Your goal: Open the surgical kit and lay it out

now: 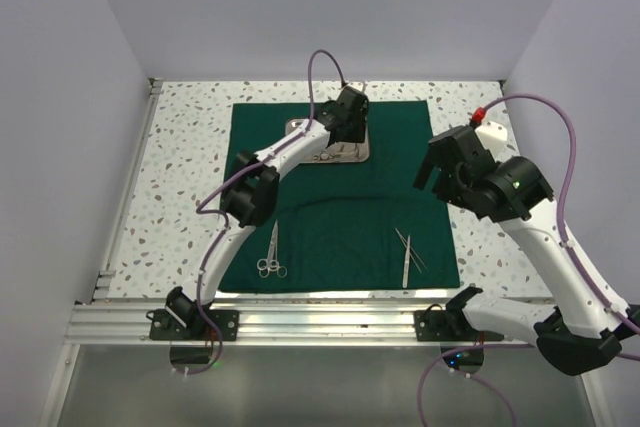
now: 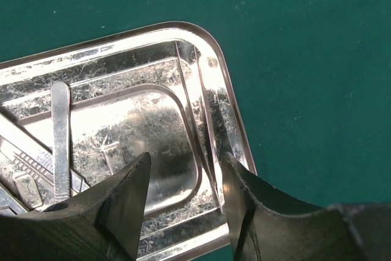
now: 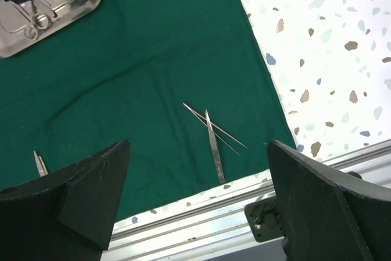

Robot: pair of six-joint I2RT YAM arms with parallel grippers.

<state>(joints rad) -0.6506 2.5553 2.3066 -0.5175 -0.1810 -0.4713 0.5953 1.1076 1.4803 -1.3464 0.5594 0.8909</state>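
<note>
The dark green cloth [image 1: 340, 217] lies spread flat on the table. The shiny steel tray [image 1: 352, 152] sits on its far middle and holds slim silver instruments [image 2: 60, 145]. My left gripper [image 1: 342, 130] hangs open just above the tray's corner [image 2: 214, 59], its right finger [image 2: 235, 194] near the tray's inner wall, holding nothing. Ring-handled scissors [image 1: 272, 253] lie on the cloth's near left. Crossed tweezers [image 1: 407, 252] lie near right, under my right gripper [image 3: 198, 148], which is wide open and raised above the cloth's right side [image 1: 437, 167].
An aluminium rail [image 1: 330, 322] runs along the near table edge, with the arm bases bolted on it. Speckled white tabletop [image 3: 330, 47] shows right of the cloth. White walls enclose the table on three sides. A purple cable [image 1: 325, 72] loops above the left wrist.
</note>
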